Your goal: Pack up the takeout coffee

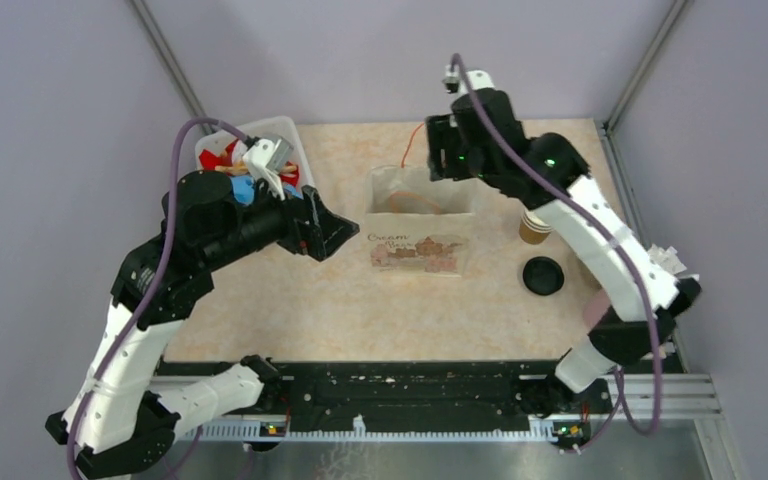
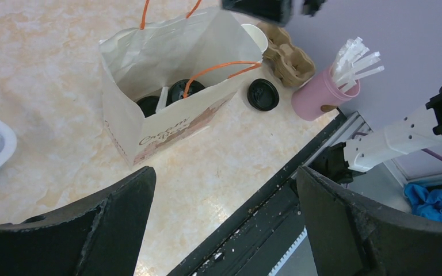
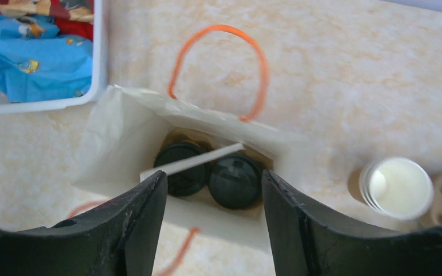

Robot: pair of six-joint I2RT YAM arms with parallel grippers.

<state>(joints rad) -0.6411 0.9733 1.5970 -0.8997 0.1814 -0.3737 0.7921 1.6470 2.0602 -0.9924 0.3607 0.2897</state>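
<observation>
Two takeout coffee cups with black lids point(image 3: 181, 167) point(image 3: 235, 181) stand side by side inside a white paper bag point(image 3: 121, 126) with orange handles; a white stick point(image 3: 201, 160) lies across them. The lids also show in the left wrist view point(image 2: 183, 89) point(image 2: 149, 105). My right gripper point(image 3: 213, 175) is open and empty, hovering above the bag's mouth point(image 1: 438, 160). My left gripper point(image 2: 224, 172) is open and empty, left of the bag point(image 1: 332, 232) and above the table. An open brown cup point(image 1: 534, 228) and a loose black lid point(image 1: 543, 275) sit right of the bag.
A white basket point(image 1: 285, 135) of coloured packets stands at the back left. A brown pulp tray point(image 2: 290, 57) and a pink cup point(image 2: 321, 95) of white sticks point(image 2: 354, 60) stand right of the bag, near the right arm's base. The table's front rail point(image 1: 410, 385) runs along the near edge.
</observation>
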